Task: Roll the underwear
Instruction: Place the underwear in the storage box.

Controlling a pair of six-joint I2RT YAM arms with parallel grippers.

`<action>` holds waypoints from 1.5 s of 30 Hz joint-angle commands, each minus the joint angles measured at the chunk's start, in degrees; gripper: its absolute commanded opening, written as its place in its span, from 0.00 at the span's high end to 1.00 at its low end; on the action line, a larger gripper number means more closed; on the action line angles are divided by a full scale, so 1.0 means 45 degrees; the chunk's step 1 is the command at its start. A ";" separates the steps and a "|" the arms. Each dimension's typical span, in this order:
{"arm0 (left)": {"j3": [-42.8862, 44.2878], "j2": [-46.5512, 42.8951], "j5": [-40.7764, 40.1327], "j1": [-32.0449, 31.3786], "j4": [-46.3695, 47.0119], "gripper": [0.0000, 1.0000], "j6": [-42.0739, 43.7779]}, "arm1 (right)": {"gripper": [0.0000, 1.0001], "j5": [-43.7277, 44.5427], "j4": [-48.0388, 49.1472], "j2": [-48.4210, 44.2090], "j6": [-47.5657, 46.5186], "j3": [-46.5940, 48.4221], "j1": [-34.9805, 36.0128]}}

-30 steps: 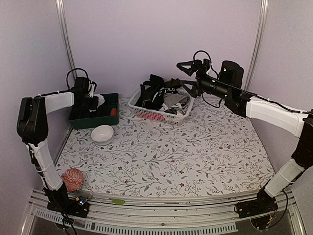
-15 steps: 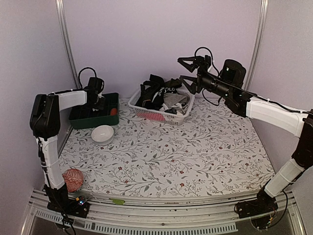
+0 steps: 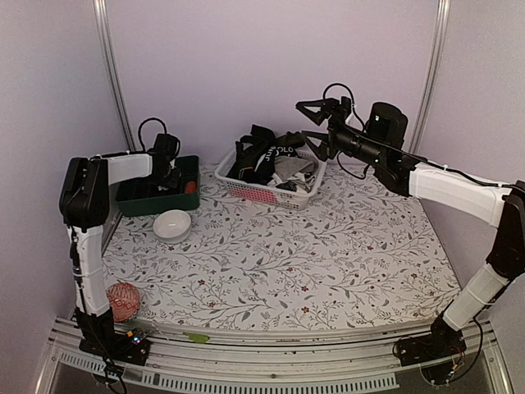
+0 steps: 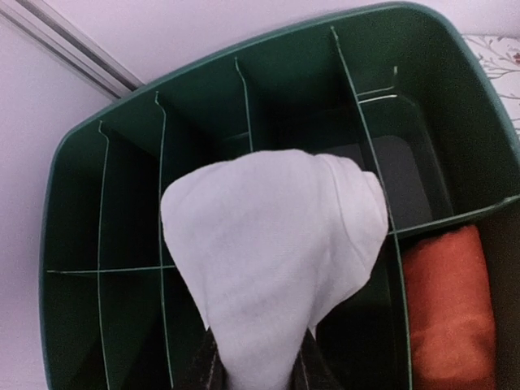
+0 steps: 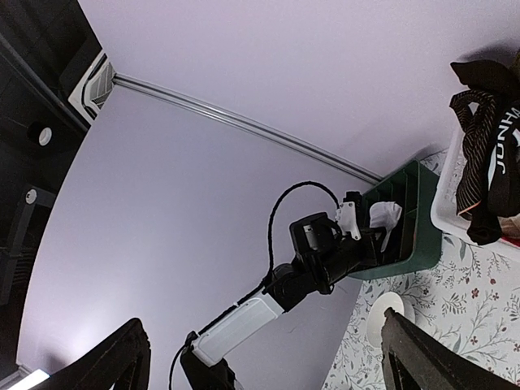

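Observation:
My left gripper [image 3: 169, 167] is shut on a rolled white underwear [image 4: 276, 244] and holds it over the dark green divided tray [image 4: 58, 171] at the back left; the roll hides the compartments beneath it. Its dark fingertips [image 4: 205, 370] show under the cloth. The same roll shows small in the right wrist view [image 5: 383, 215]. More underwear [image 3: 267, 154], black, white and grey, is piled in the white lattice basket [image 3: 271, 194]. My right gripper [image 3: 302, 120] is open and empty, in the air above the basket's far right corner.
The green tray [image 3: 152, 199] holds an orange roll [image 4: 451, 313] in its right compartment. A white bowl [image 3: 172, 223] sits in front of the tray. A red ball [image 3: 121, 300] lies at the near left edge. Purple walls close the back and sides.
My left gripper has come down over the green tray with the white roll. My right gripper rose a little, then came back down; it stays open.

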 commanded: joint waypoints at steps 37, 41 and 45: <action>0.0610 -0.0334 -0.2755 -0.0866 -0.2375 1.00 -0.0134 | 0.01 0.0056 -0.1498 0.0175 -0.0835 0.0366 -0.0065; 0.0983 0.0045 -0.2470 -0.0998 -0.2871 1.00 -0.0282 | 0.01 0.0112 -0.1504 -0.0013 -0.0793 0.0204 -0.0102; 0.0963 -0.0034 -0.1443 -0.1320 -0.3092 1.00 -0.0280 | 0.01 0.0095 -0.1513 -0.0143 -0.0815 0.0099 -0.0169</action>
